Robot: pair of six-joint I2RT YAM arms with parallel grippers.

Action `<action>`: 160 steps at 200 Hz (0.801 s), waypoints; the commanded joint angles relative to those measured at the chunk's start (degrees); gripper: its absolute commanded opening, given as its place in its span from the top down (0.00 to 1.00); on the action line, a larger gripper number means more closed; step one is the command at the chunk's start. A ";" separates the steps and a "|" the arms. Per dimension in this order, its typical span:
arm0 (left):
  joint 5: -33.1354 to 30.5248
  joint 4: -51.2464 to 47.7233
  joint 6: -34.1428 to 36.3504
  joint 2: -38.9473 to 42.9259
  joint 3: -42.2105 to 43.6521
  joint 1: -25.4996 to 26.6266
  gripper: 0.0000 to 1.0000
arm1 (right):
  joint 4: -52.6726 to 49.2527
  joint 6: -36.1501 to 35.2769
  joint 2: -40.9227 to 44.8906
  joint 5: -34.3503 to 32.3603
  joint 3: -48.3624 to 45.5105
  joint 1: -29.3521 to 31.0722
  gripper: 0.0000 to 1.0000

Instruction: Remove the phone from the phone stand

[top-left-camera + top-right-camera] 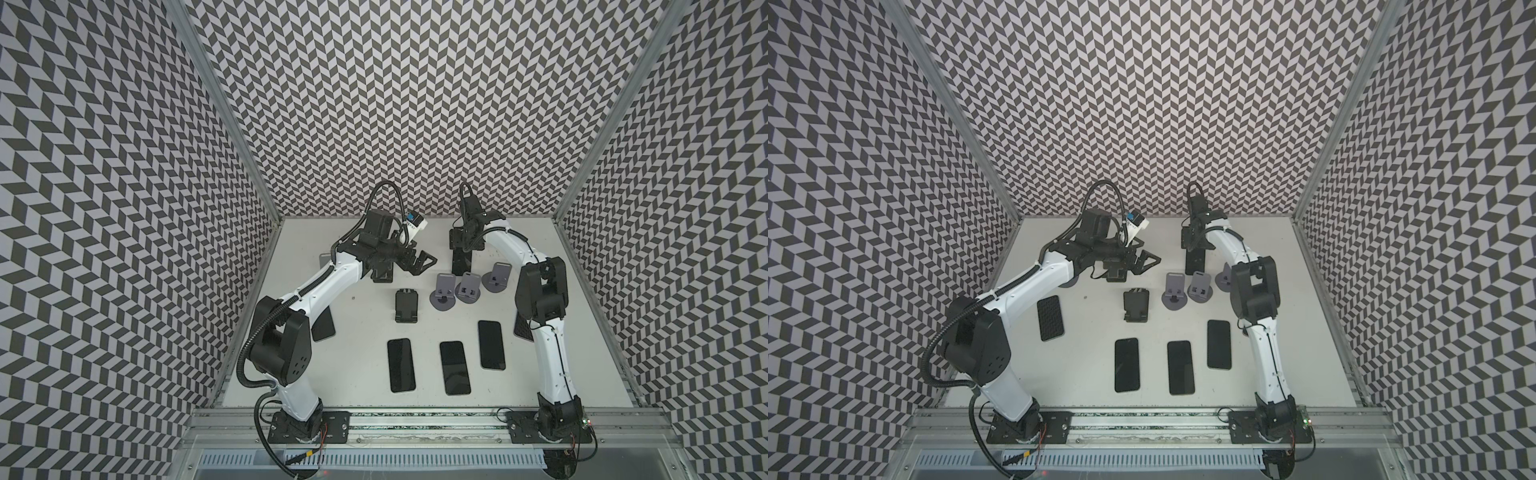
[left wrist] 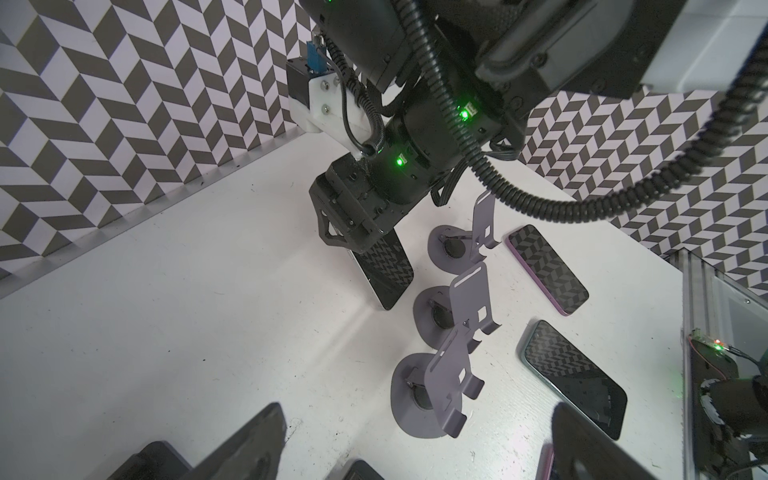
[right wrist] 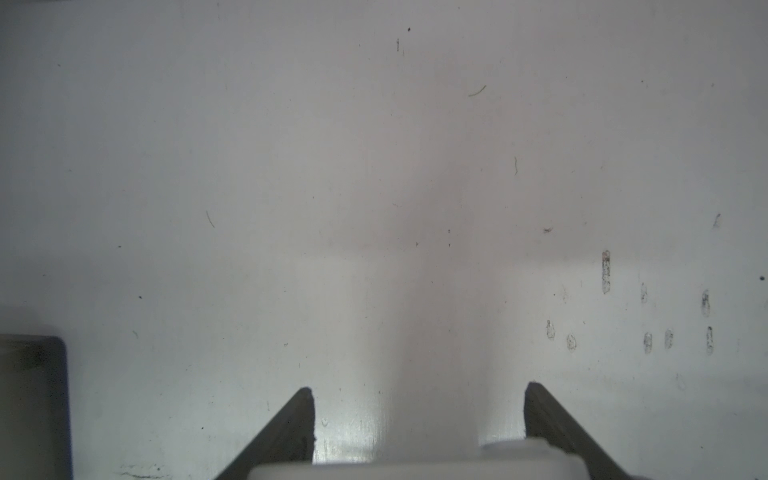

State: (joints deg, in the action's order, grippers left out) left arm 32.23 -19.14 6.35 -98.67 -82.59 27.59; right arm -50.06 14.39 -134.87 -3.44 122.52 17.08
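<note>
Both top views: the right gripper [image 1: 461,250] grips the phone [image 1: 462,266] by its upper end, long axis steeply upright, just behind the grey stands [image 1: 467,286]; the left gripper [image 1: 419,266] is spread wide, empty. Left wrist view: the phone's lower end is at the table [image 2: 166,311], clear of every stand.

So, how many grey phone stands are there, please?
3 in a row right of centre: left stand, middle stand, right stand beside the right arm. A grey piece behind the left arm may be a fourth.
</note>
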 commanded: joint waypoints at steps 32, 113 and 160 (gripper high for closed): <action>0.82 0.84 -0.10 -0.73 -0.82 -0.78 0.00 | 2.60 0.33 -2.07 0.42 0.73 0.25 0.44; 0.75 0.90 -0.29 -0.91 -0.73 -1.40 0.00 | 3.83 0.72 -3.21 1.50 -0.92 0.24 0.43; 1.30 1.11 -1.06 -1.61 -1.08 -1.45 0.00 | 4.80 0.46 -3.82 0.71 -0.83 0.28 0.43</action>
State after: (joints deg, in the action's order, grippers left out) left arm 32.32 -19.09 5.67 -99.13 -82.59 26.57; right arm -47.35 14.57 -136.66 -2.79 122.41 17.08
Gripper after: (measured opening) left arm 0.997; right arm 0.728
